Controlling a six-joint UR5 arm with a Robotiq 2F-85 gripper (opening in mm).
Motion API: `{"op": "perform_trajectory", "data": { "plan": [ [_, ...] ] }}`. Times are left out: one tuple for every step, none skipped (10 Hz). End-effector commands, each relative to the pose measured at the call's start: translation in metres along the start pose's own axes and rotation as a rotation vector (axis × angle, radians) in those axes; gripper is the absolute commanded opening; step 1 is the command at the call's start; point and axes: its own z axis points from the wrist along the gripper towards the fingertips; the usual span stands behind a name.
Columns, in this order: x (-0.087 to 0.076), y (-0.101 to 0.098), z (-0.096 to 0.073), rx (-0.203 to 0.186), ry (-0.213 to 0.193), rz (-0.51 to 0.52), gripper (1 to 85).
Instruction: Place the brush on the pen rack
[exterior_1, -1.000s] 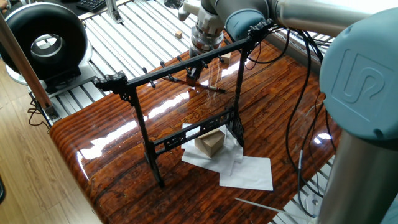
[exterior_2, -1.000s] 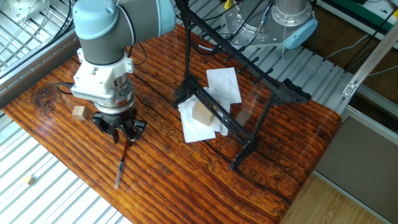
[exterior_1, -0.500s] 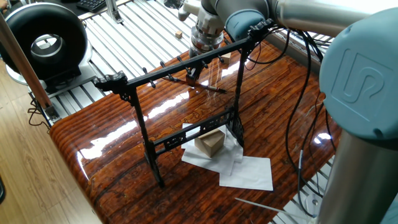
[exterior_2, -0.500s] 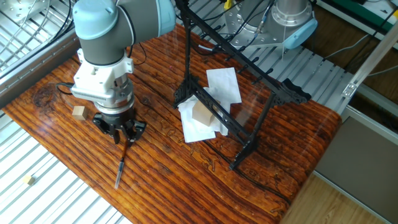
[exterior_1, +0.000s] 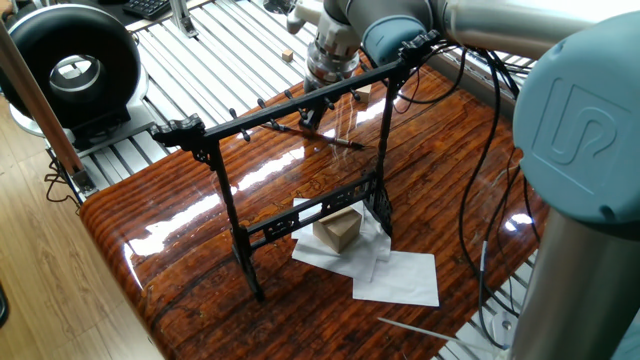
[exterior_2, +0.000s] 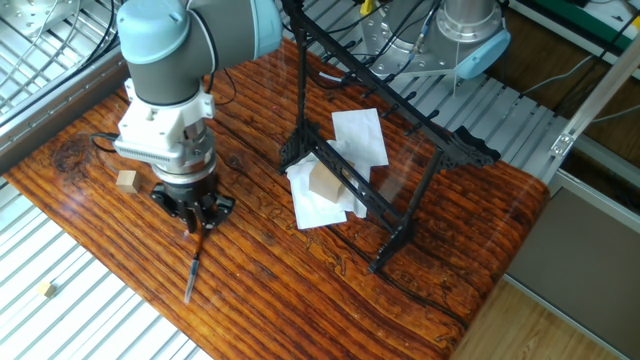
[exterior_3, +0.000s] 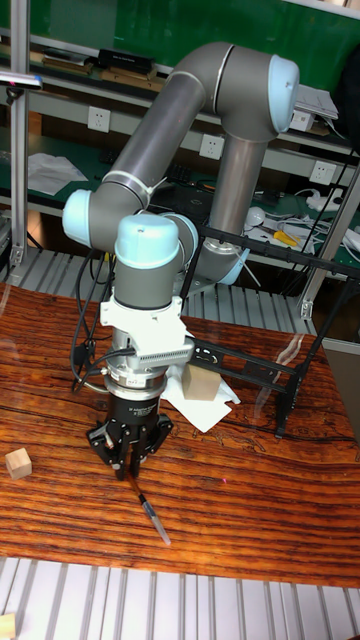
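The brush (exterior_2: 194, 265) is a slim reddish-brown stick with a dark tip. It lies on the wooden table near its railed edge, and it also shows as brush (exterior_3: 148, 512) and brush (exterior_1: 340, 144). My gripper (exterior_2: 200, 218) points straight down over the handle end, its fingers drawn in around the handle. The same gripper (exterior_3: 129, 466) sits low at the table, and gripper (exterior_1: 312, 116) is partly hidden behind the rack's bar. The pen rack (exterior_2: 400, 100) is a tall black frame standing upright mid-table, to one side of my gripper, also seen as pen rack (exterior_1: 240, 128) and pen rack (exterior_3: 290, 262).
A small wooden cube (exterior_2: 126, 180) lies beside my gripper. White papers (exterior_1: 400, 277) and a tan block (exterior_2: 325, 183) sit under the rack. A thin pale rod (exterior_1: 410, 328) lies near the table edge. Metal rails (exterior_2: 60, 320) border the table.
The gripper's fingers have drawn closer together around the brush handle. The arm, brush and rack have stayed where they were.
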Motion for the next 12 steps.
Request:
{"op": "perform_trajectory", "data": {
  "plan": [
    [-0.003, 0.003, -0.001, -0.018, -0.011, 0.027, 22.0],
    [-0.003, 0.003, 0.000, -0.018, -0.011, 0.028, 21.3],
    [-0.003, 0.004, 0.000, -0.021, -0.012, 0.032, 19.7],
    [-0.003, 0.004, 0.000, -0.022, -0.013, 0.035, 18.3],
    [-0.003, 0.004, 0.000, -0.022, -0.013, 0.037, 16.7],
    [-0.003, 0.004, 0.001, -0.023, -0.013, 0.037, 16.7],
    [-0.003, 0.004, 0.001, -0.023, -0.013, 0.039, 16.3],
    [-0.004, 0.005, 0.001, -0.028, -0.015, 0.049, 13.3],
    [-0.003, 0.007, 0.000, -0.035, -0.013, 0.070, 6.7],
    [-0.001, 0.007, -0.003, -0.035, -0.003, 0.078, 1.0],
    [0.001, 0.006, -0.008, -0.035, 0.005, 0.074, 1.0],
    [0.002, 0.006, -0.013, -0.035, 0.013, 0.069, 1.0]
  ]
}}
